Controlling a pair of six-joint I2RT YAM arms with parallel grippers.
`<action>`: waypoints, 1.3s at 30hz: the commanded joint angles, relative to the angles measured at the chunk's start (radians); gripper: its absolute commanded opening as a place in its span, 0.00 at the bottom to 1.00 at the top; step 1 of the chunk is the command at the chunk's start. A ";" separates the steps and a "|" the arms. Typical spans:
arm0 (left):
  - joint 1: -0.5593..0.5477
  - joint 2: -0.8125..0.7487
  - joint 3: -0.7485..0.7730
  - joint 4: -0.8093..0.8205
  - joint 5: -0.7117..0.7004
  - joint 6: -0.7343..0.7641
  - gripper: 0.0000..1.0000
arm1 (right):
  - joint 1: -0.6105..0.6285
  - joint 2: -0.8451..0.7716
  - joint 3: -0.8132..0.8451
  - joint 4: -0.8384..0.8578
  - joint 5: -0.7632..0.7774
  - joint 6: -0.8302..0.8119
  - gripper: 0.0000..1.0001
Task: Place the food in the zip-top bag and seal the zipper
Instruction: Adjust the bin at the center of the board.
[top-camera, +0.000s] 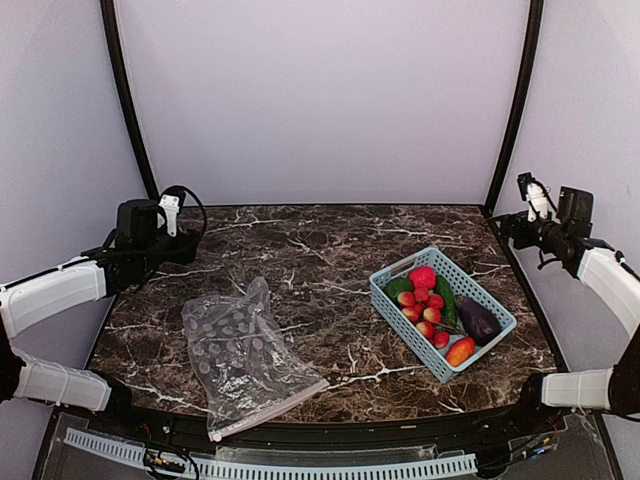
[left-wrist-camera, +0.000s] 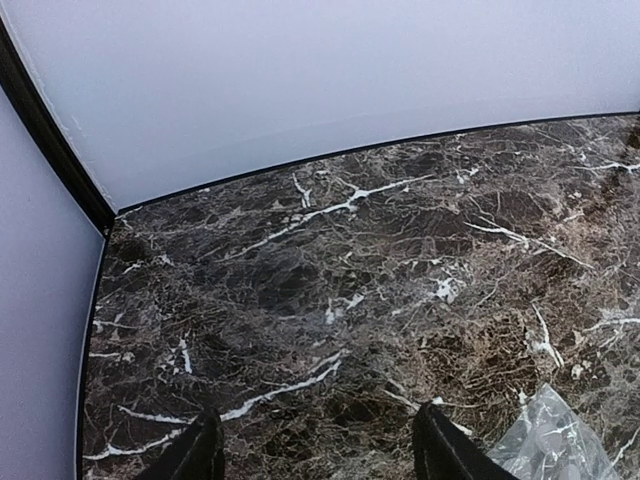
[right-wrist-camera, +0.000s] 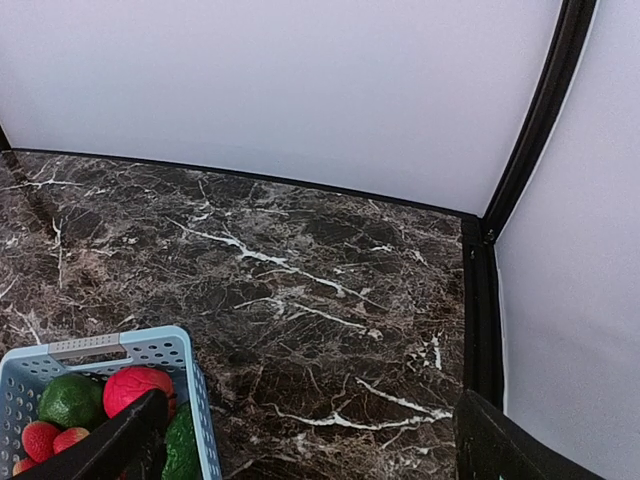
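One zip-top bag (top-camera: 245, 355), one basket (top-camera: 476, 286), one eggplant (top-camera: 478, 320)

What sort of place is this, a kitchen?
Probably a robot test booth: plain white walls enclose a marble-patterned table, with a left arm and right arm at its sides.

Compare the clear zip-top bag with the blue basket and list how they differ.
The zip-top bag is clear, crinkly film with grey dots; the basket is stiff, light-blue, slotted plastic. The bag lies flat and looks empty; the basket stands upright, holding the food. The bag sits on the left of the table, the basket on the right. Both rest on the marble top, angled to its edges.
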 joint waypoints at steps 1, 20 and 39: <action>-0.004 -0.010 -0.060 0.076 0.085 0.058 0.64 | -0.024 -0.012 -0.025 0.022 -0.071 -0.025 0.97; -0.287 0.067 -0.082 0.063 0.228 0.222 0.55 | 0.557 0.081 0.116 -0.467 -0.193 -0.300 0.67; -0.296 0.116 -0.099 0.096 0.073 0.249 0.62 | 0.821 0.304 0.138 -0.579 0.079 -0.260 0.48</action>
